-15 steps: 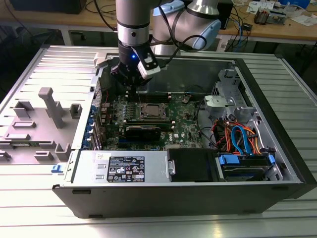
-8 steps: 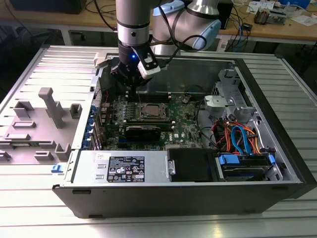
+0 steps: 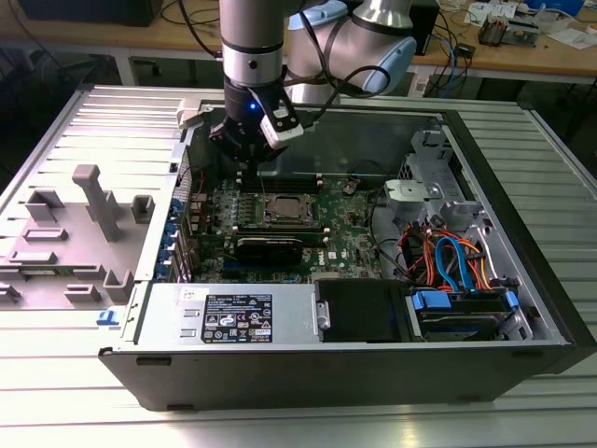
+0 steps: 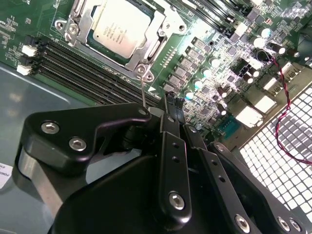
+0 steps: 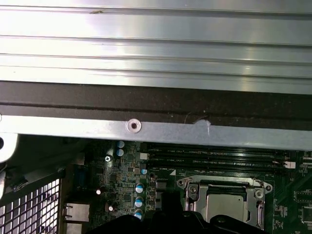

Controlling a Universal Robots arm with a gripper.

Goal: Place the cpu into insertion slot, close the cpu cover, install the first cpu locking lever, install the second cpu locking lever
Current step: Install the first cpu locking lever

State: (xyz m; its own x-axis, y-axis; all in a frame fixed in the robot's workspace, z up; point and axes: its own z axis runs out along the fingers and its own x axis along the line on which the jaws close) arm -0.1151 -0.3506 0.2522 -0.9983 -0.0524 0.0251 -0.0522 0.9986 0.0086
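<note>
Silvery square cpu (image 4: pixel 120 30) framed by thin metal cpu cover (image 4: pixel 161 34); black end effector (image 4: pixel 170 108) nearby, grip shut, empty.

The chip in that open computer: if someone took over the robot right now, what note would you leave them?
Gripper: hangs low over the circuit board, beside the socket; shut, holding nothing.
Chip: seated in the socket, cover frame lying over it.
Lever: a thin rod stands up at the socket's corner, close to the gripper.
Done: chip placed, cover apparently closed.
Left: the locking levers, which do not look latched yet.
</note>
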